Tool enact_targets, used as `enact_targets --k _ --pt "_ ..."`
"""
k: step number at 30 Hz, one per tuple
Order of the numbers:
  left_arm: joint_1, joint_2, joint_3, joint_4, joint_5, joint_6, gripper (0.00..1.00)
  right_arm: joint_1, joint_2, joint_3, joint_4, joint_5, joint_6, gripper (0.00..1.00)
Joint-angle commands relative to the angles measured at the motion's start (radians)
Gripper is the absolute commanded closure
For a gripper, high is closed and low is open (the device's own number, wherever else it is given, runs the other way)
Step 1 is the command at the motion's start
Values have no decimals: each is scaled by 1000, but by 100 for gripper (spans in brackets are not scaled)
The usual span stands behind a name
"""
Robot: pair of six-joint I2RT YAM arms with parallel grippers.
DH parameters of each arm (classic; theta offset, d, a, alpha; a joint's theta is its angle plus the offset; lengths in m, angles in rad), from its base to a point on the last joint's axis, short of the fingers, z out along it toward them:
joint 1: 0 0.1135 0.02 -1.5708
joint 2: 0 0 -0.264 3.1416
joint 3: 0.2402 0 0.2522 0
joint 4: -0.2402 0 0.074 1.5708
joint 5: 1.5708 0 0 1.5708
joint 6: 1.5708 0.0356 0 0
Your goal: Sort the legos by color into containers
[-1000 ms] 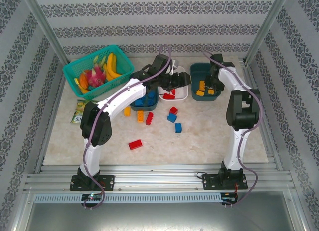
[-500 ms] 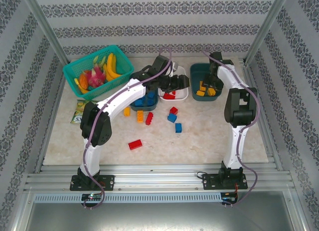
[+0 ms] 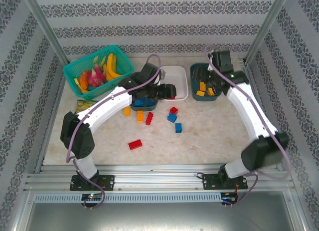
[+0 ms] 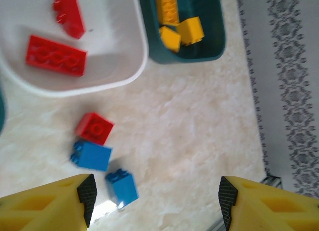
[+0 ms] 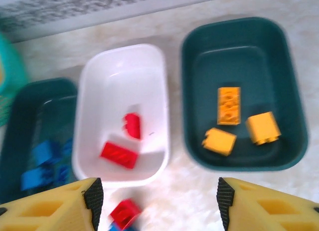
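Three containers stand in a row at the back: a dark teal tray (image 5: 30, 111) with blue legos (image 5: 44, 153), a white tray (image 5: 119, 71) with two red legos (image 5: 118, 154), and a dark teal tray (image 5: 239, 46) with three orange legos (image 5: 229, 105). Loose legos lie in front: red (image 4: 93, 127), blue (image 4: 91, 155), blue (image 4: 122, 186), plus orange (image 3: 140, 116) and red (image 3: 134, 144) ones. My left gripper (image 4: 157, 201) is open and empty over the table near the white tray (image 3: 179, 74). My right gripper (image 5: 158, 203) is open and empty, high above the trays.
A bright teal mesh basket (image 3: 98, 70) of toy fruit stands at the back left, with a snack packet (image 3: 79, 109) on the table in front of it. Metal frame posts and patterned walls enclose the table.
My right gripper opened over the right teal tray, which now holds a third orange lego, and rose. My left gripper drew back from the white tray toward the loose legos.
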State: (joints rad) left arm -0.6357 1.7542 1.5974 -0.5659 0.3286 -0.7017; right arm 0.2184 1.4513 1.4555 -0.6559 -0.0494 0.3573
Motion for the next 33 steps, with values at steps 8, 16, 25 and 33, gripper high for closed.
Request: enact_targets --k 8,16,25,33 --pt "-27 -259 -357 -211 -140 74 32 187 -393 -453 157 -341 61 25" --pt "-67 -361 -554 -304 -177 140 29 311 -518 -683 230 -460 188 19" --pt "-88 -256 -597 -328 -254 306 17 383 -507 -719 257 -434 225 18" --pt "-97 -153 -620 -277 -247 398 16 382 -495 -708 256 -439 227 18"
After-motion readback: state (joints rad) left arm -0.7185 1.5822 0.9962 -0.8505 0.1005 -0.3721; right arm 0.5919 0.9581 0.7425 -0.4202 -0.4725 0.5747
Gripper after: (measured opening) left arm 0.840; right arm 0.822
